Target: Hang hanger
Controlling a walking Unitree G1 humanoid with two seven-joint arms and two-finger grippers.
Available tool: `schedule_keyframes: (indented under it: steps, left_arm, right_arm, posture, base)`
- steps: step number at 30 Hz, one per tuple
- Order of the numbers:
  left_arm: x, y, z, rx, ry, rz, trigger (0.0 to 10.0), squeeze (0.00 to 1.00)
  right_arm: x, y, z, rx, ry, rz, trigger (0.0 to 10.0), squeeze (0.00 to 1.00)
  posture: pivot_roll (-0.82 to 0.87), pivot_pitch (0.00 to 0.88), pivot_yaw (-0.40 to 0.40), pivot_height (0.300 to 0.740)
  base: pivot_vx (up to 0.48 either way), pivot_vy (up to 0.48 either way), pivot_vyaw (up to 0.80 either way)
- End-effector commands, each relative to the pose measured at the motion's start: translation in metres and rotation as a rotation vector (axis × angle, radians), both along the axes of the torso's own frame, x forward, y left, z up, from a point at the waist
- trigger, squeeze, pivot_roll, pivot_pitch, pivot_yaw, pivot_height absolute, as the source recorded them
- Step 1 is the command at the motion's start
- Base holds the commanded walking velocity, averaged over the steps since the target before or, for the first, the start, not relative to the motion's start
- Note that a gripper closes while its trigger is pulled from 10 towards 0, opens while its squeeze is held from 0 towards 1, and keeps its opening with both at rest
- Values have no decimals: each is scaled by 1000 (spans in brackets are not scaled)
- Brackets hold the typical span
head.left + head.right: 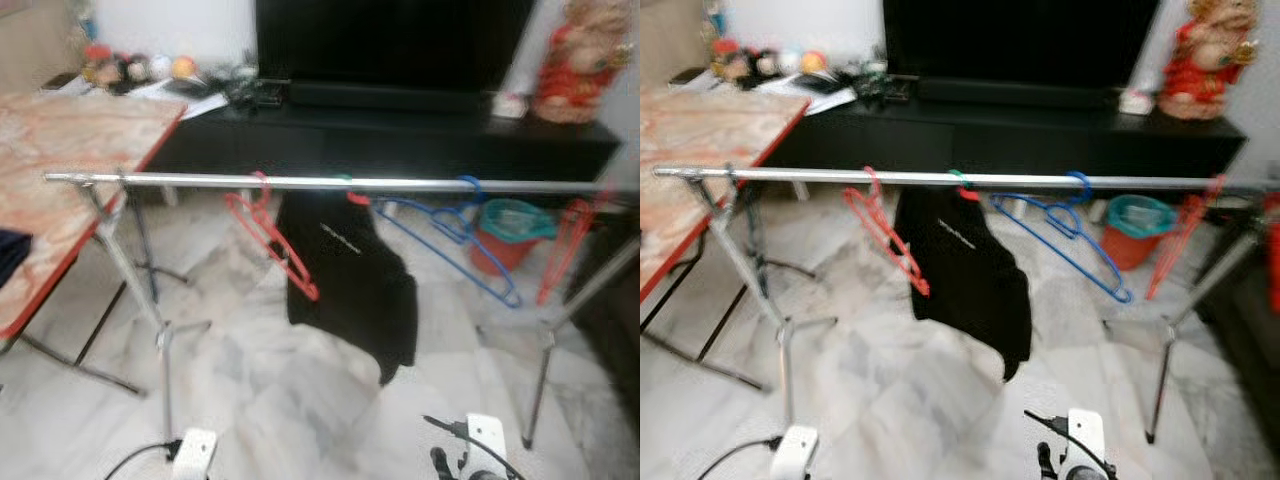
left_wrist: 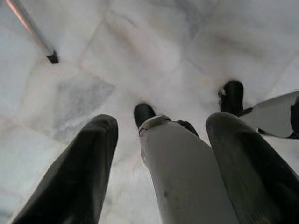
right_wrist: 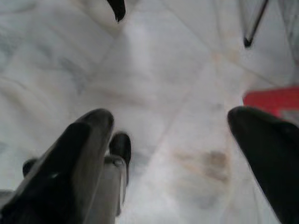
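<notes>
Hangers [image 1: 268, 236] on rail [image 1: 300, 182], left hand [image 2: 161, 163] and right hand [image 3: 170, 154] spread, empty.

The black garment [image 1: 345, 275] on the rail bears small white lettering, too blurred to read.

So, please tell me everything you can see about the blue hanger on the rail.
The blue hanger looks like thin plastic, or perhaps coated wire. Its hook sits over the silver rail, right of the black garment. It hangs empty and strongly tilted, with one arm sloping down toward the right. A teal and red bucket stands on the floor behind it. The picture is blurred, so finer detail cannot be told.
</notes>
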State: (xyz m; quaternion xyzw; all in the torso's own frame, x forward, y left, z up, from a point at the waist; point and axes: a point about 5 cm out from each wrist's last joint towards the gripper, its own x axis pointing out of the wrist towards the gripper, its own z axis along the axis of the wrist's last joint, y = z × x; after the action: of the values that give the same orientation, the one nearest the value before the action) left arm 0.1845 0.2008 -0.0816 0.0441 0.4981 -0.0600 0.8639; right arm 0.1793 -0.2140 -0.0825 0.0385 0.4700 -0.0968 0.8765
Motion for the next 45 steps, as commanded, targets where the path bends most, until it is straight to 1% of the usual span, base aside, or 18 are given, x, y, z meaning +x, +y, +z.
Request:
schedule_keyframes:
  steps: [1,21,45]
  left_arm:
    - [-1,1,0,9,11,-5,10000,0]
    - [0,0,0,11,9,-8,10000,0]
    - [-2,3,0,13,12,-12,10000,0]
  right_arm:
    - [3,-1,2,-3,-9,-6,10000,0]
    - [3,-2,2,-13,4,-8,10000,0]
    - [1,0,0,-16,16,-8,10000,0]
  posture:
    - [-73,0,-74,740]
    - [-74,0,-76,740]
    - [-84,0,-60,740]
  base:
    - [0,0,0]
    - [0,0,0]
    - [0,0,-771]
